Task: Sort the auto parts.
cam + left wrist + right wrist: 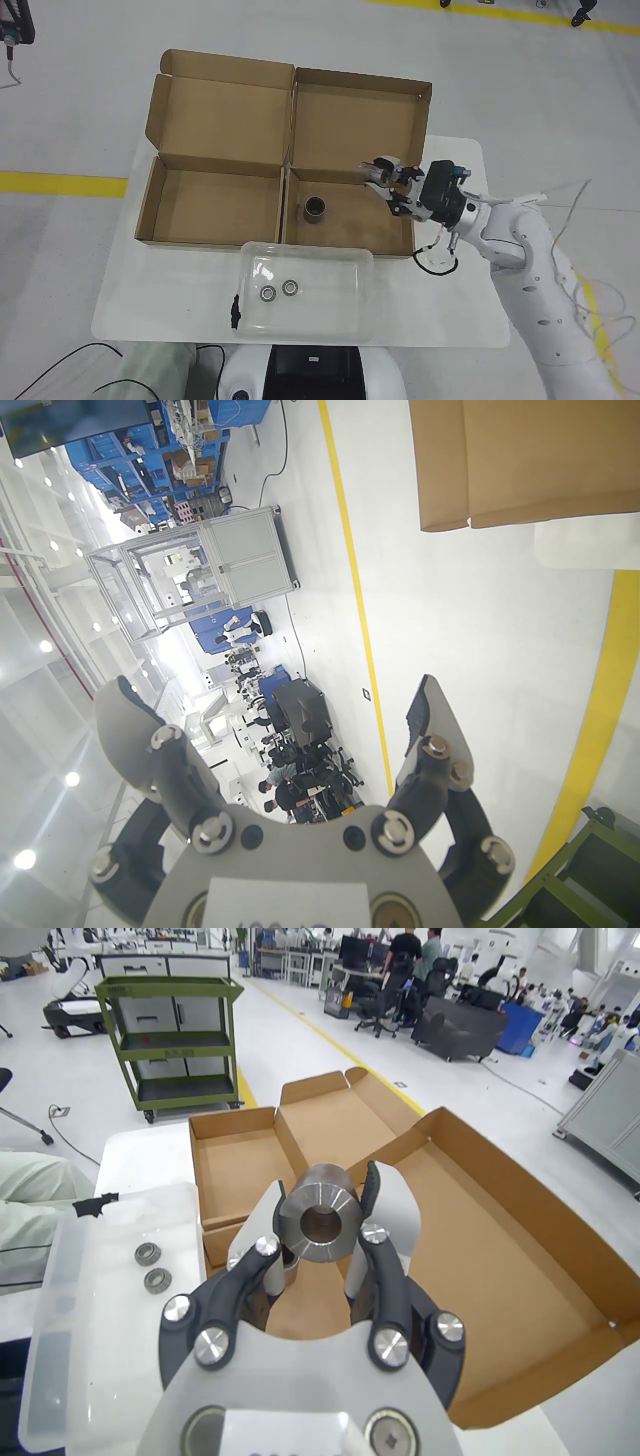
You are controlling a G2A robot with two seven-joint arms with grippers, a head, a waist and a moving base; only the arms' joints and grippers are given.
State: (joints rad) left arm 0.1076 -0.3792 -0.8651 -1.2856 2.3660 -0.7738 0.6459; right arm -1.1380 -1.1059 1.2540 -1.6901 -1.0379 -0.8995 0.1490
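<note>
Your right hand [325, 1185] is clenched on a steel sleeve [320, 1223], one finger on each side. The sleeve is held on its side, with the bore facing the wrist camera. From the top view, that hand [385, 180] holds the sleeve [377, 174] in the air over the right box [350, 225], toward its far wall.

A second sleeve [316, 209] stands upright on the floor of the right box, near the wall it shares with the left box [210, 205]. In the right wrist view it [289, 1260] is mostly hidden behind a finger. Both cardboard boxes sit side by side and touching, lids folded back.

A clear bin [305, 247] sits on the counter [460, 300] just in front of the boxes, on the robot's side. Two bearings [268, 293] [290, 287] lie close together inside it, toward its left half. You see them in the right wrist view too [147, 1253] [157, 1280]. Black tape [233, 312] sticks to the bin's left edge. A black cable [435, 262] hangs in a loop from the right arm's wrist.

Your left hand [272, 687] is released, fingers wide apart and gripping nothing. It points out at the room's floor, with a cardboard flap [525, 460] at the edge of its view.
</note>
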